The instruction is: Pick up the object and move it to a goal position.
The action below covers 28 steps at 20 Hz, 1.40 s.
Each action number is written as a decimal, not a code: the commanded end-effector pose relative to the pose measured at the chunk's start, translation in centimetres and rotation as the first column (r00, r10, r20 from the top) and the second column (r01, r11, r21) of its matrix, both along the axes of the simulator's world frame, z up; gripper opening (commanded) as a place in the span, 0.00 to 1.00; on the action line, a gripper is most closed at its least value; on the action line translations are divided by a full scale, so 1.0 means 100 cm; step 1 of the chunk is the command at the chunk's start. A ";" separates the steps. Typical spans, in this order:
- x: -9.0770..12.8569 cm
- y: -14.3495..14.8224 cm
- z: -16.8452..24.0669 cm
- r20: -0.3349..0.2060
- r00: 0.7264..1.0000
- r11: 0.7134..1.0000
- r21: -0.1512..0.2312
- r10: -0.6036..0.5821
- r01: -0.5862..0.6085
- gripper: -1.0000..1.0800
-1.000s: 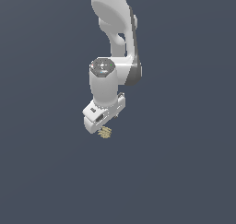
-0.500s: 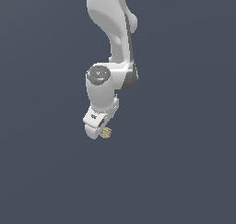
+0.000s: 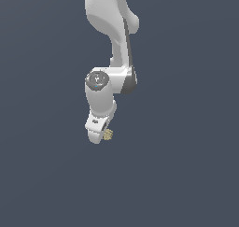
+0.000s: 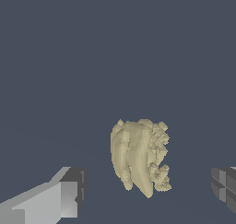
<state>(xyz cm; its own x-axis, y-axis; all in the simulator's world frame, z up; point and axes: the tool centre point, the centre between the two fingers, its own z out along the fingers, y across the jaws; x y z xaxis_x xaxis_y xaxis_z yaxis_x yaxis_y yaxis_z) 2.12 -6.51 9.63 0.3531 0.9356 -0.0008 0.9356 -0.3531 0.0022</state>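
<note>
1 arm, wrist pitched down at frame centre in the exterior view. gripper (image 3: 103, 136) sits low over the object (image 3: 108, 134), a pale tan ribbed clump. wrist view: object (image 4: 139, 159) lies lower centre between the 2 fingers (image 4: 64, 193), which are spread wide, clear gaps either side, no contact. judged: straddling it so closing would catch the ridges. no goal marker visible.

In the exterior view the tiny pale tan-yellow ribbed clump (image 3: 108, 134) is too small for detail; the white arm's top is cropped, and the gripper's fingertips are cropped in the wrist view
</note>
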 end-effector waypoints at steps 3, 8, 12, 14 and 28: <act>0.000 -0.001 -0.003 -0.001 0.999 0.999 0.001 0.034 -0.034 0.96; 0.000 -0.002 -0.003 -0.002 0.999 0.999 0.001 0.035 -0.035 0.96; 0.000 -0.002 -0.013 -0.002 0.999 0.999 0.001 0.036 -0.036 0.96; -0.001 -0.001 -0.022 -0.002 0.999 0.999 0.001 0.037 -0.037 0.96; 0.000 -0.001 -0.053 -0.002 0.999 0.999 0.002 0.040 -0.040 0.00</act>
<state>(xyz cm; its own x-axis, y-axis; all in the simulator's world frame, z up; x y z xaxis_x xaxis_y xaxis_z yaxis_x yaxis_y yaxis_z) 2.13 -6.65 4.35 0.3156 0.9489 0.0001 0.9489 -0.3156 0.0004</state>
